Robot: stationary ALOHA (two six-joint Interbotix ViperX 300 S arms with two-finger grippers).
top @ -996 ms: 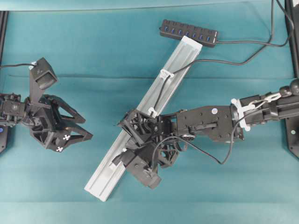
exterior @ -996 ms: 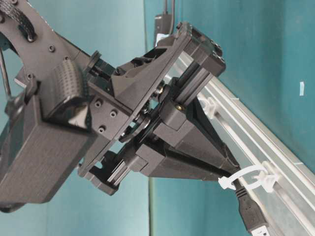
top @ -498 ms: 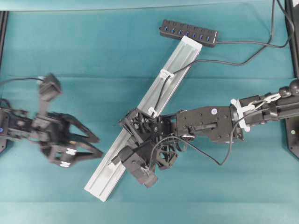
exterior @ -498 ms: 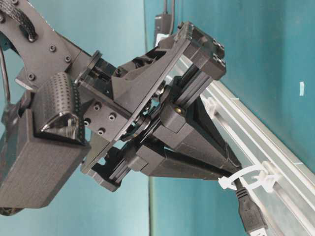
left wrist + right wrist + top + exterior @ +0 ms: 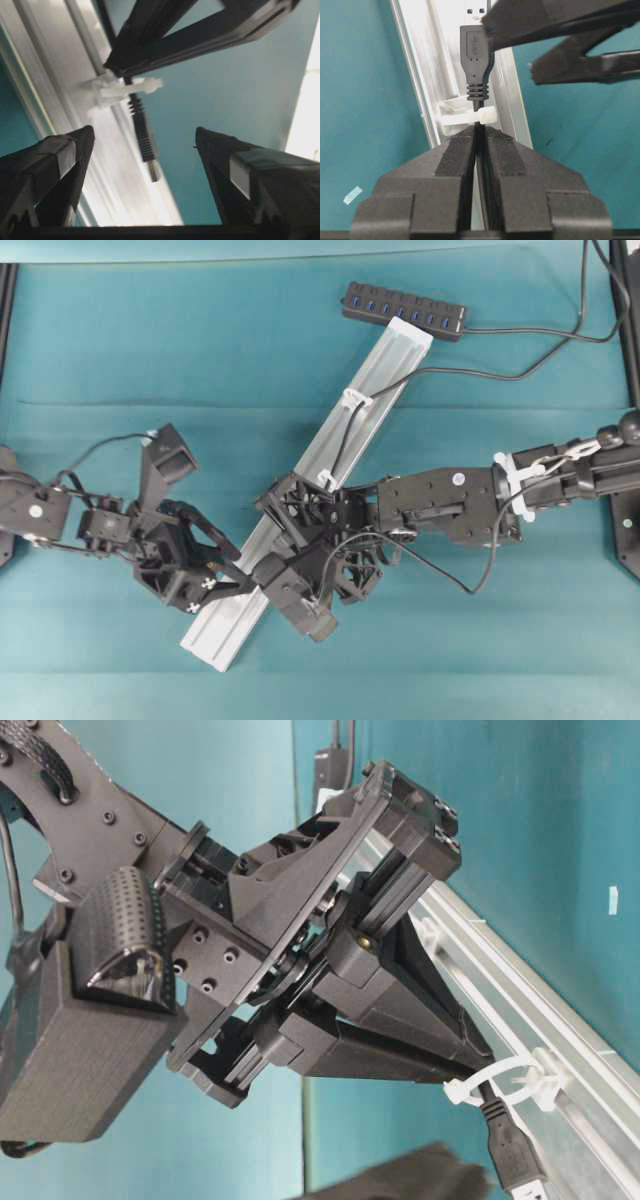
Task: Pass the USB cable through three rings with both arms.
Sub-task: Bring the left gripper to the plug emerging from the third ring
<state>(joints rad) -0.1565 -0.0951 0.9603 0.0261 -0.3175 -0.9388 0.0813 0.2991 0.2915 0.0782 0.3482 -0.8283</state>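
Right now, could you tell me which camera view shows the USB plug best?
The right wrist view: the USB plug is sharp and centred, just past the ring, cord pinched in the right end effector. The left wrist view shows it small between the left end effector's fingers; table-level crops it; overhead hides it.

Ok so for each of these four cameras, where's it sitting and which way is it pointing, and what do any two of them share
Overhead exterior: above the table, looking straight down; shows both arms, the rail and the hub.
Table-level exterior: low beside the rail, looking along it; the right gripper fills it.
Left wrist-mounted: on the left arm, looking out between the open left gripper at the hanging USB plug.
Right wrist-mounted: on the right arm, looking along the right gripper shut on the USB cable.
Both wrist views share the plug just past one ring.
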